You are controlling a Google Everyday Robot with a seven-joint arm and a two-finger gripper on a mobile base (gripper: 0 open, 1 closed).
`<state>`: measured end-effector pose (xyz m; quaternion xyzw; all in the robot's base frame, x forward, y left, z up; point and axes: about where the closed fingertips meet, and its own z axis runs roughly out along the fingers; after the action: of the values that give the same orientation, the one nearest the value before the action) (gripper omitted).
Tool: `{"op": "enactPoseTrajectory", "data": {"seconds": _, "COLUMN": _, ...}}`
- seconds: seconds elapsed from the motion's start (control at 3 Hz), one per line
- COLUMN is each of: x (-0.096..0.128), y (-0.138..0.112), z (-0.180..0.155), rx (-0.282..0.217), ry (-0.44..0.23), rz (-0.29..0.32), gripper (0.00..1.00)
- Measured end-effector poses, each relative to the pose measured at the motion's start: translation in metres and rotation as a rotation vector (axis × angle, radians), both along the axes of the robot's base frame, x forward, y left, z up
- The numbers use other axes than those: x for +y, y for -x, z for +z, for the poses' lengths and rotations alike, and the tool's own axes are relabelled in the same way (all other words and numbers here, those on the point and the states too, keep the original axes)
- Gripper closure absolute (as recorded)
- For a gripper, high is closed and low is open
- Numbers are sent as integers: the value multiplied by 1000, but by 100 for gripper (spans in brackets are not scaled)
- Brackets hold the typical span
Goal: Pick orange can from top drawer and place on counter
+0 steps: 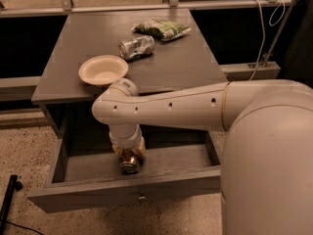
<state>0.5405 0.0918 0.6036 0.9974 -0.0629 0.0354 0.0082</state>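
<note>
The robot's white arm (166, 106) reaches from the right across the counter's near edge and bends down into the open top drawer (122, 194). Its gripper (130, 155) hangs inside the drawer, left of centre, its tan fingers (140, 149) closing around the orange can (129, 165), whose silver end faces the camera. On the counter (186, 67) a pale paper bowl (103, 70) sits near the front left; farther back lie a crushed silver can (137, 46) and a green-and-white snack bag (162, 28).
</note>
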Motion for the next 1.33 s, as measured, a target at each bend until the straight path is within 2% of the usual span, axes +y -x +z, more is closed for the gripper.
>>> {"op": "enactPoseTrajectory", "data": {"seconds": 0.33, "x": -4, "y": 0, "z": -3, "rx": -4, "ry": -41, "rz": -5, "gripper": 66}}
{"op": "enactPoseTrajectory", "data": {"seconds": 0.67, "x": -12, "y": -12, "z": 53, "rx": -104, "ry": -91, "rz": 104, "gripper": 97}}
{"op": "enactPoseTrajectory", "data": {"seconds": 1.0, "x": -33, "y": -22, "z": 100, "rx": -142, "ry": -148, "rz": 168, "gripper": 100}}
{"op": "enactPoseTrajectory", "data": {"seconds": 1.33, "x": -72, "y": -28, "z": 164, "rx": -163, "ry": -259, "rz": 216, "gripper": 100}}
